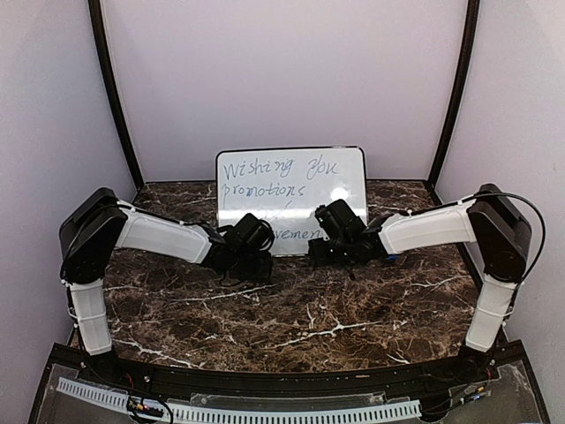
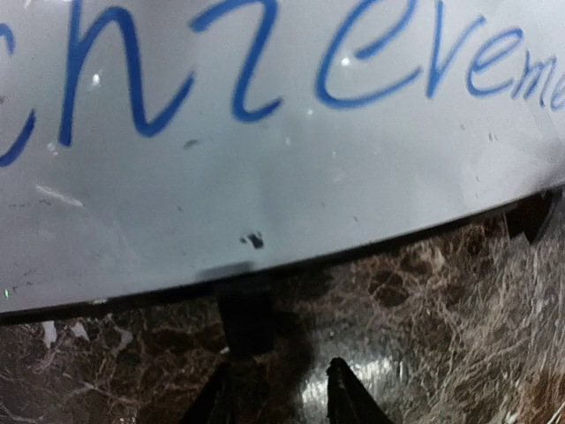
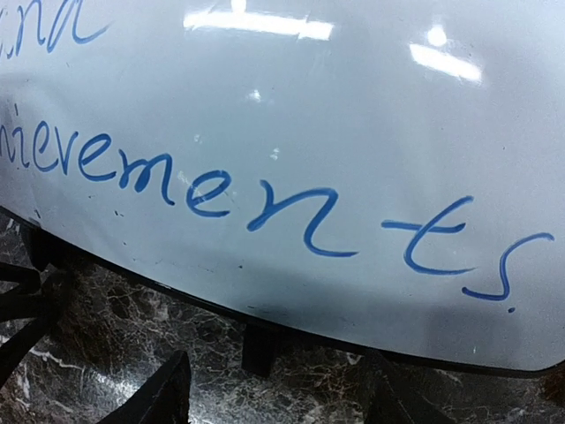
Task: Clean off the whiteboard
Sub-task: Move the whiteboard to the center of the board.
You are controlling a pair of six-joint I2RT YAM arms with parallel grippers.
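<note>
The whiteboard (image 1: pixel 291 181) stands upright at the back of the table, covered in blue handwriting. Its lower edge fills the left wrist view (image 2: pixel 265 177) and the right wrist view (image 3: pixel 309 132). My left gripper (image 1: pixel 256 261) is low in front of the board's bottom left part. Its fingers (image 2: pixel 346 393) stand apart with nothing between them, and a black foot (image 2: pixel 247 318) of the board is just ahead. My right gripper (image 1: pixel 322 252) faces the bottom right part and is open wide (image 3: pixel 282 397) and empty, with another black foot (image 3: pixel 260 349) ahead of it.
The dark marble tabletop (image 1: pixel 291 309) stretches from the board to the near edge. Pale walls and two black poles (image 1: pixel 113 97) close in the back and sides. A black rail (image 1: pixel 265 384) runs along the front by the arm bases.
</note>
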